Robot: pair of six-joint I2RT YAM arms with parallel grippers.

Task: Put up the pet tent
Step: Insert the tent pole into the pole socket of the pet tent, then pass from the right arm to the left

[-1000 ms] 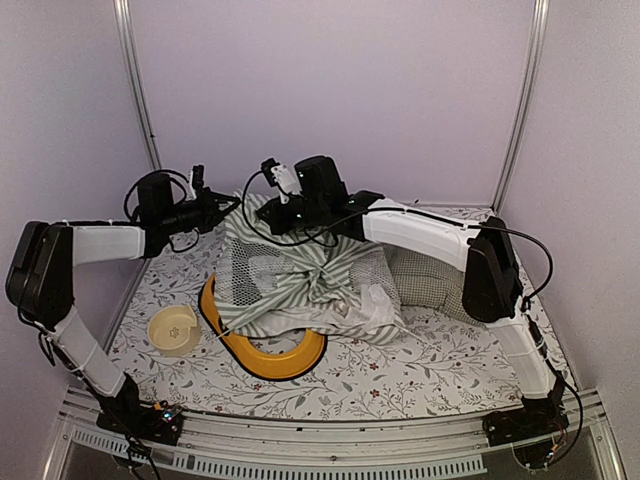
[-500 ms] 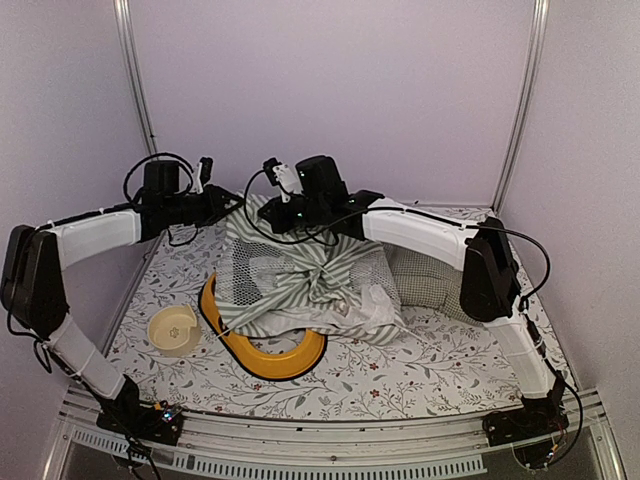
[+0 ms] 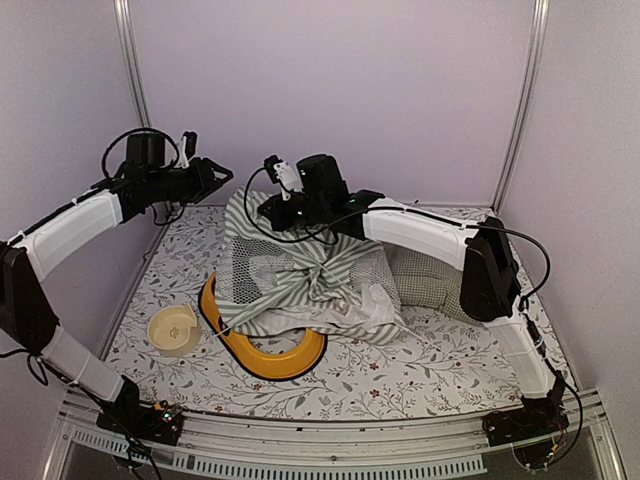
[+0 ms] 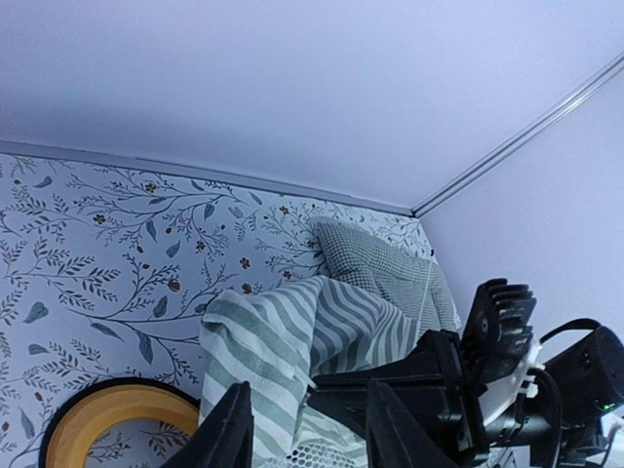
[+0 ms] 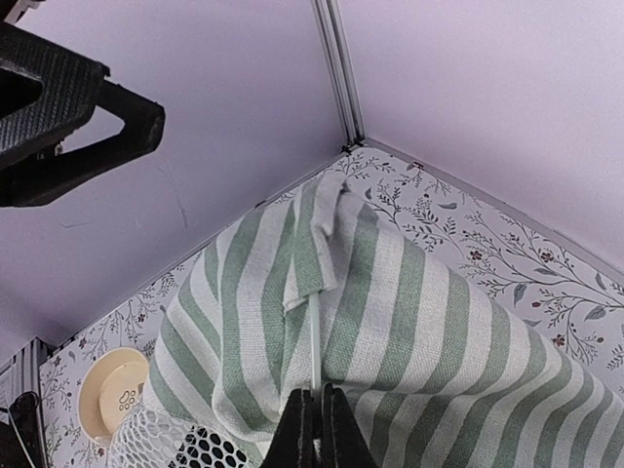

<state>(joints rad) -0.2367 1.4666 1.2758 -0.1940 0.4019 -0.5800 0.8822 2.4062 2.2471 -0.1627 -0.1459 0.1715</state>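
Held partly upright on the flowery table [image 3: 430, 370], the tent [image 3: 320, 275] has purple walls [image 3: 330, 90] behind. The right gripper [image 5: 312, 409] pinches its thin pole [image 5: 314, 341]; the left gripper [image 3: 222, 172] hangs spread and empty above the table.

lilac walls [image 3: 330, 90] enclose a floral-patterned table [image 3: 420, 375].

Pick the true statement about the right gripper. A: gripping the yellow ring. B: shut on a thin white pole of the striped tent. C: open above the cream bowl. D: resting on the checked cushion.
B: its wrist view shows the right gripper shut on the thin white pole of the pet tent.
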